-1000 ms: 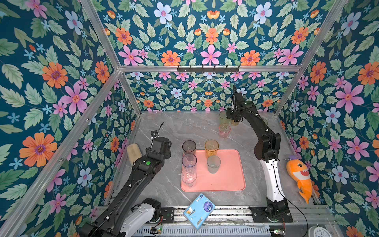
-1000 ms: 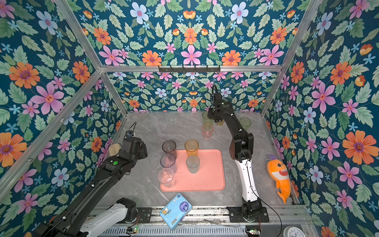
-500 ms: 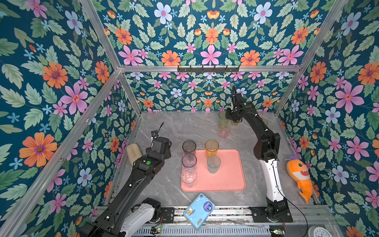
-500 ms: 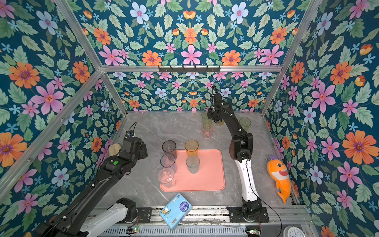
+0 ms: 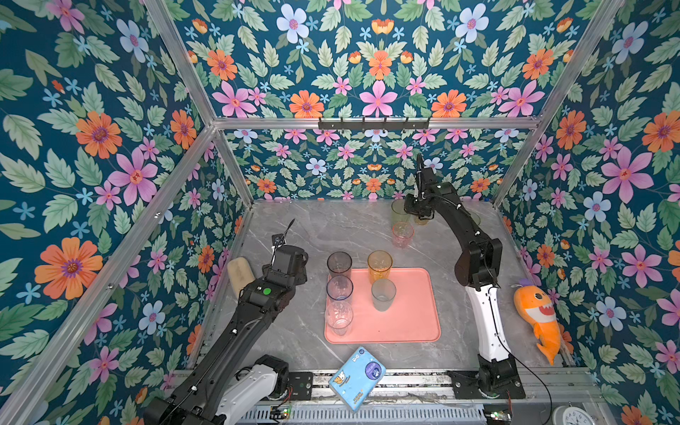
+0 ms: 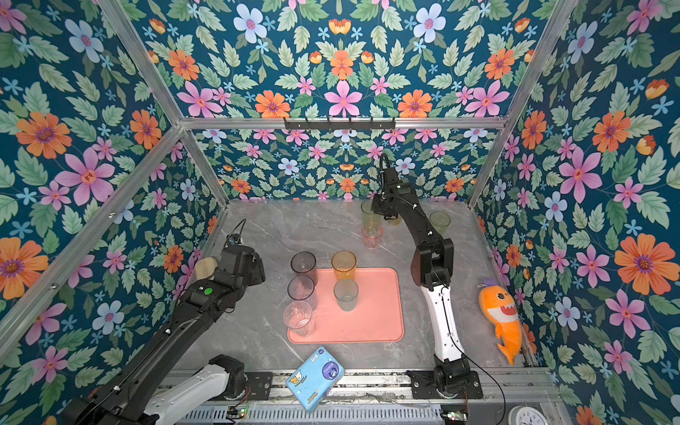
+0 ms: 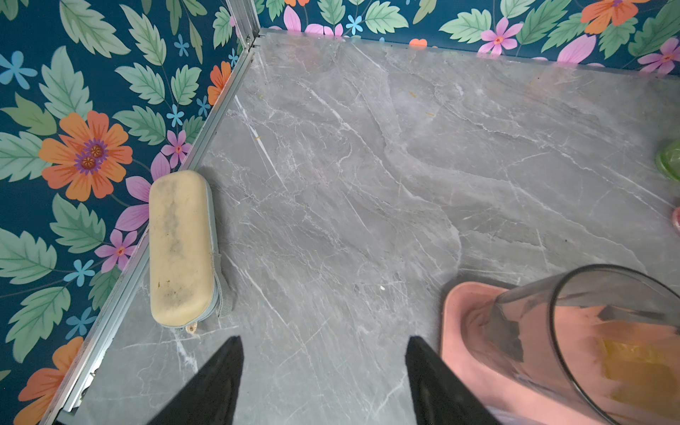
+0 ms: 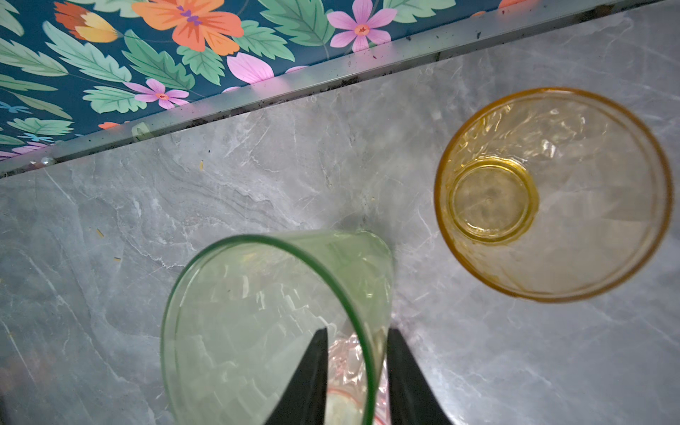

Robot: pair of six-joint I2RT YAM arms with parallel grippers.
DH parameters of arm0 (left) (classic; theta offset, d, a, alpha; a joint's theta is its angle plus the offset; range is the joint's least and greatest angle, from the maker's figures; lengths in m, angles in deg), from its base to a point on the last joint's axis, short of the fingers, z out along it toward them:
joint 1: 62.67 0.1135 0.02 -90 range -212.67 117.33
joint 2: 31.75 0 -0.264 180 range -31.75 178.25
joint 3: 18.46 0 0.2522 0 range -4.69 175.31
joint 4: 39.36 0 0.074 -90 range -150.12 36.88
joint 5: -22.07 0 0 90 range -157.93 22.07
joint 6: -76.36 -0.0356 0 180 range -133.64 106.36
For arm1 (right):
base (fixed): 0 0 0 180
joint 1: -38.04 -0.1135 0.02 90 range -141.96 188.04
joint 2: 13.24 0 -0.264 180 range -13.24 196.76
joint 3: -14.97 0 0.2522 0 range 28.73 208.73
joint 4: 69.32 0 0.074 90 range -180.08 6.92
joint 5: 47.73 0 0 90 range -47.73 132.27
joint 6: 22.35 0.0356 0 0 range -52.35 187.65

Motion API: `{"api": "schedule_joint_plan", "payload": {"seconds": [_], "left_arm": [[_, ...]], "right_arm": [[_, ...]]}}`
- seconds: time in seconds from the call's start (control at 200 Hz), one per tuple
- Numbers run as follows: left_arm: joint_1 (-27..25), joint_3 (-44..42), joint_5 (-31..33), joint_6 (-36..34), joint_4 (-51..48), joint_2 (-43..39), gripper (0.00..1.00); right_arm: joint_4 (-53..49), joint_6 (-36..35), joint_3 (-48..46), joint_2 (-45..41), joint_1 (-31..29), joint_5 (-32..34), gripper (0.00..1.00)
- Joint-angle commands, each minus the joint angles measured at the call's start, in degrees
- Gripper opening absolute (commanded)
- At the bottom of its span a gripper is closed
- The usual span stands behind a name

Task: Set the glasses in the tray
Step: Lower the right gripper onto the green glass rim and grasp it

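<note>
Pink tray (image 5: pixel 404 320) lies flat on the grey marble table (image 5: pixel 294 228), low in the centre of both top views, and five of your glasses stand on it. Your left gripper (image 7: pixel 323 342) hangs over bare table just left of the tray, fingers spread wide with nothing between them. Your right gripper (image 8: pixel 357 330) is at the upper centre of both top views, near the back wall. Its fingers are narrow, one inside and one outside the wall of the yellow-green tumbler (image 8: pixel 265 312). You cannot tell whether they press it. An orange shark toy (image 5: pixel 537 316) lies at the right edge, a blue packet (image 5: pixel 357 377) at the bottom centre and a beige case (image 7: pixel 180 246) against the left wall. On the tray, the smoky grey tumbler (image 5: pixel 339 263), pale blue tumbler (image 5: pixel 339 289) and clear tumbler (image 5: pixel 338 318) run down its left edge. The orange tumbler (image 5: pixel 379 263) stands at its upper edge, with the teal tumbler (image 5: pixel 383 294) just below. Off the tray, the pink tumbler (image 5: pixel 402 233) stands just below the yellow-green one, the amber tumbler (image 8: pixel 552 195) beside it, and a pale green tumbler (image 6: pixel 439 220) right of the arm.
</note>
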Motion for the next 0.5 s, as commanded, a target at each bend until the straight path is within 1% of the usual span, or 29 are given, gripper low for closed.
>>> {"api": "schedule_joint_plan", "payload": {"seconds": [0.0,0.17,0.495], "left_arm": [[0.07,-0.12,0.11,-0.27,0.29,0.01,0.72],[0.09,-0.04,0.12,-0.24,0.22,0.23,0.72],[0.09,-0.12,0.01,-0.15,0.2,0.13,0.72]], "right_arm": [[0.1,0.63,0.22,0.44,-0.07,-0.04,0.27],[0.1,0.96,0.23,0.63,-0.08,-0.5,0.23],[0.2,0.98,0.23,0.17,-0.03,-0.62,0.19]]}}
